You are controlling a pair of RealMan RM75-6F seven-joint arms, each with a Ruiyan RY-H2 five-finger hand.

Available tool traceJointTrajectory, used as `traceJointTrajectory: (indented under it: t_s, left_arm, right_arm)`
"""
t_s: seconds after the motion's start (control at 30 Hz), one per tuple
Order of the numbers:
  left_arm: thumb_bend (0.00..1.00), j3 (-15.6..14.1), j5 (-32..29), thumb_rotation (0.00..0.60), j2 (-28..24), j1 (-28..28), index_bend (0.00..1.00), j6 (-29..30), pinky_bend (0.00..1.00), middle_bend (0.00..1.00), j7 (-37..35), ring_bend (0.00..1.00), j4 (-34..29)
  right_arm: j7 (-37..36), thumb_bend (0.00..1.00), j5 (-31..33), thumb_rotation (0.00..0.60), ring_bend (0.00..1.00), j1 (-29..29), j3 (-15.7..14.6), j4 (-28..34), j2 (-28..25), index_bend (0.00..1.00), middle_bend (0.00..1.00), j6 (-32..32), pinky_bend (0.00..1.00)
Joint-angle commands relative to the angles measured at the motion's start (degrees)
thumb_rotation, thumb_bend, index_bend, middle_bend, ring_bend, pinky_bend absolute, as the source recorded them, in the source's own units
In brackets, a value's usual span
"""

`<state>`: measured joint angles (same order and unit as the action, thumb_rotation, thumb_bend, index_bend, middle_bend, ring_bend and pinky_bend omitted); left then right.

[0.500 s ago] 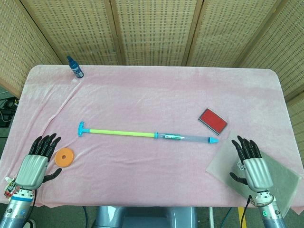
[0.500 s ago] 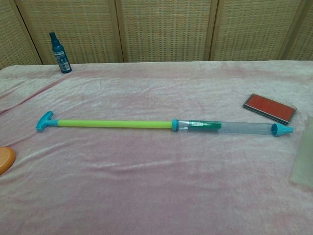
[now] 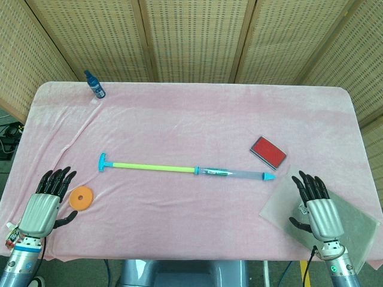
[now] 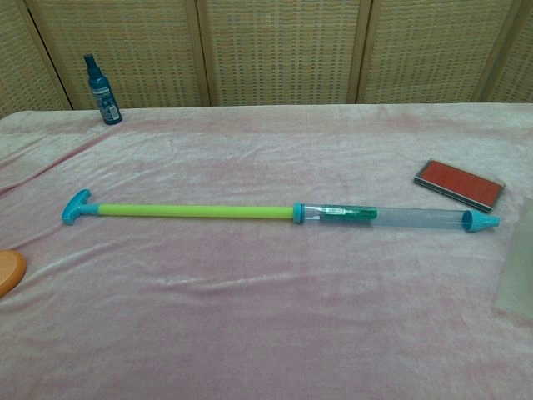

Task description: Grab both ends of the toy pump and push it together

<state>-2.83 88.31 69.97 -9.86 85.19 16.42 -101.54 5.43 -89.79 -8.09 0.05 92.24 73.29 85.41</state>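
Note:
The toy pump (image 3: 185,170) (image 4: 275,213) lies across the middle of the pink cloth, drawn out long. Its teal T-handle (image 3: 103,162) (image 4: 76,206) is at the left end of the yellow-green rod, and the clear barrel ends in a teal nozzle (image 3: 270,176) (image 4: 480,222) at the right. My left hand (image 3: 45,202) rests open near the front left edge, well short of the handle. My right hand (image 3: 316,203) lies open at the front right, below the nozzle. Neither hand touches the pump, and neither shows in the chest view.
An orange disc (image 3: 81,198) (image 4: 7,272) lies just right of my left hand. A red pad (image 3: 267,152) (image 4: 459,184) sits beyond the nozzle. A grey sheet (image 3: 344,224) lies under my right hand. A blue spray bottle (image 3: 94,84) (image 4: 102,78) stands at the back left corner.
My left hand has not moved. The pump and my right hand have not moved.

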Motion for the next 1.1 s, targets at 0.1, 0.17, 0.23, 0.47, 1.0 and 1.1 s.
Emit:
traceJointTrajectory:
  t_s: [0.1, 0.17, 0.23, 0.47, 1.0, 1.1]
  left_arm:
    - [0.19, 0.65, -0.85, 0.600, -0.08, -0.13, 0.02, -0.75, 0.04, 0.01, -0.24, 0.02, -0.44]
    - [0.19, 1.66, -2.20, 0.600, 0.06, -0.38, 0.08, -1.19, 0.20, 0.11, 0.45, 0.15, -1.07]
    - [0.19, 3.37, -3.34, 0.600, 0.43, -1.31, 0.17, -1.72, 0.39, 0.34, 2.38, 0.36, -1.35]
    - [0.24, 11.35, -11.39, 0.600, 2.72, -8.87, 0.43, -9.76, 0.72, 0.79, 9.16, 0.73, -0.35]
    - [0.38, 17.56, -39.70, 0.600, 9.68, -24.18, 0.42, -25.60, 0.77, 0.89, 25.59, 0.81, 6.45]
    - [0.38, 17.25, -43.62, 0.600, 11.43, -26.55, 0.41, -26.42, 0.77, 0.89, 27.97, 0.81, 8.81]
  right_arm:
    - [-0.54, 0.20, 0.15, 0.600, 0.00, 0.15, 0.33, 0.26, -0.31, 0.00, 0.00, 0.06, 0.00]
    - [-0.67, 0.20, 0.24, 0.600, 0.00, 0.23, 0.48, 0.45, -0.50, 0.00, 0.00, 0.04, 0.00]
    - [-0.64, 0.20, 0.48, 0.600, 0.00, 0.26, 0.57, 0.57, -0.59, 0.00, 0.00, -0.21, 0.00]
    - [-0.25, 0.20, 0.90, 0.600, 0.00, 0.17, 0.57, 1.00, -0.67, 0.00, 0.00, -1.36, 0.00]
    - [-1.28, 0.20, 1.08, 0.600, 0.00, -0.09, 0.82, 0.28, -0.47, 0.00, 0.00, -2.83, 0.00]
    - [-1.39, 0.20, 1.42, 0.600, 0.00, -0.14, 0.98, -0.01, -0.34, 0.00, 0.00, -3.17, 0.00]
